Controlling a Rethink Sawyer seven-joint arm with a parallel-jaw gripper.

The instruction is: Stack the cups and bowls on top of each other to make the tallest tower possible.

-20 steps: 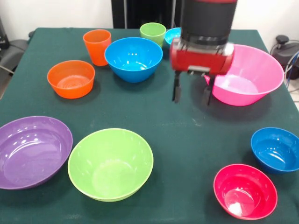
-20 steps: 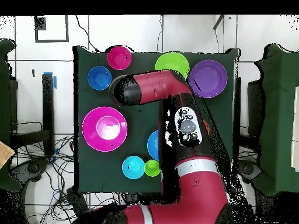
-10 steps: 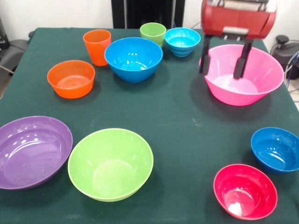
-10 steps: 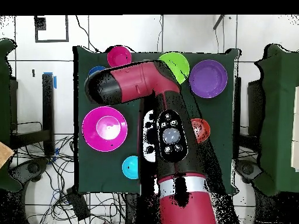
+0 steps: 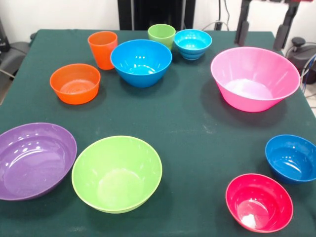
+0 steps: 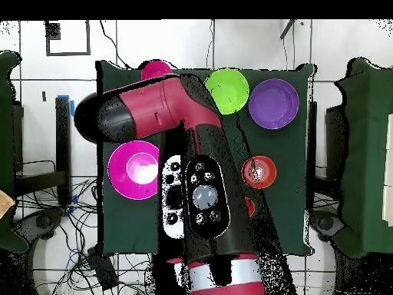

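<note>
Fingers [image 5: 264, 22] hang spread and empty above the pink bowl [image 5: 255, 78]; light, slick, rigid plastic, best pinched at its rim.

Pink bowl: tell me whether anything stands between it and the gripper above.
Nothing visible does. The gripper hangs open high above the pink bowl, with only open air between them. The small light blue bowl sits off to the side, apart from both.

Lab, cloth-covered table [image 5: 197, 133], cables [image 6: 69, 230], tiled floor [image 6: 138, 46]
</note>
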